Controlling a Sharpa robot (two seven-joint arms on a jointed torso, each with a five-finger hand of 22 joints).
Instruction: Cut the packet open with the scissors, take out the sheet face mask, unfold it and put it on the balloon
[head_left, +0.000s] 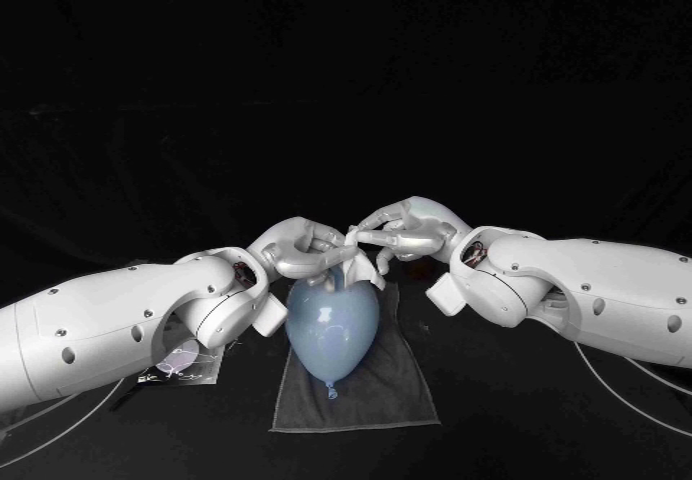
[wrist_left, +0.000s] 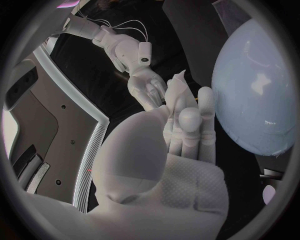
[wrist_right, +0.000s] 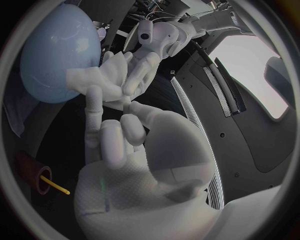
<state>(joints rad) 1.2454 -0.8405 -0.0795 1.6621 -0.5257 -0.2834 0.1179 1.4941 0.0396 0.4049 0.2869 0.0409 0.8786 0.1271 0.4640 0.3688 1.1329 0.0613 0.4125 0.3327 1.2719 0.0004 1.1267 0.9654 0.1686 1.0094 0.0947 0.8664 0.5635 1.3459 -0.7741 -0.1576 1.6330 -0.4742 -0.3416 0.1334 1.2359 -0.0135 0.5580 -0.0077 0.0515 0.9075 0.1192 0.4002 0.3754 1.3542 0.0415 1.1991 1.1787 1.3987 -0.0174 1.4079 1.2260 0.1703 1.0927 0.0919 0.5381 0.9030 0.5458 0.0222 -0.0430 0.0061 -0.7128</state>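
The left hand (head_left: 303, 248) and right hand (head_left: 404, 228) both pinch the sheet mask (head_left: 364, 268) over the balloon's (head_left: 332, 320) round end. Spreading it is likely still to do.

Head camera looking down, wrist cameras close, facing each other, all sharing balloon (head_left: 333, 320)

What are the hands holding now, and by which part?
Left hand and right hand both pinch the sheet mask, bunched between them; which edge cannot be told.

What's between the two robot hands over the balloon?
In the head view, the white sheet face mask hangs between the left robot hand and right robot hand, over the balloon.
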